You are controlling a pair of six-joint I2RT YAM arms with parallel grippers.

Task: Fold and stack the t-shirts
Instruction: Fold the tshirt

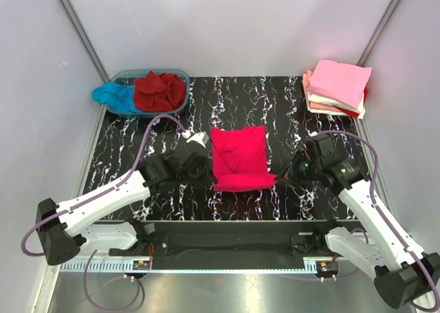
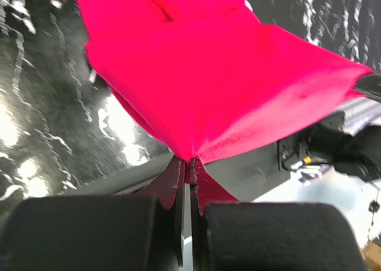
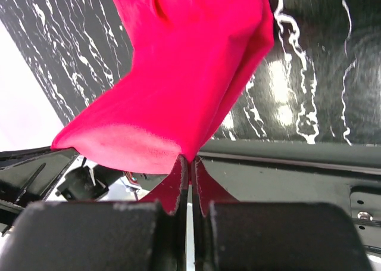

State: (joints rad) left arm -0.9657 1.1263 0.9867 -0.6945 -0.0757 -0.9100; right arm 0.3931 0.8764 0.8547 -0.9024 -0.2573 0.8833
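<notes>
A bright pinkish-red t-shirt (image 1: 238, 158) lies partly folded at the middle of the black marbled table (image 1: 124, 155). Its near edge is lifted off the table. My left gripper (image 1: 210, 177) is shut on the shirt's near left corner, and the cloth (image 2: 220, 80) fans out from the pinched tips (image 2: 189, 164). My right gripper (image 1: 280, 175) is shut on the near right corner, with the fabric (image 3: 184, 74) hanging from its tips (image 3: 189, 159). A stack of folded t-shirts (image 1: 337, 87), pale pink on top, sits at the back right.
A clear blue-tinted tub (image 1: 128, 75) at the back left holds a crumpled dark red t-shirt (image 1: 159, 91), and a turquoise one (image 1: 114, 97) spills over its side. White walls close in the table on three sides. The arm bases stand along the near edge.
</notes>
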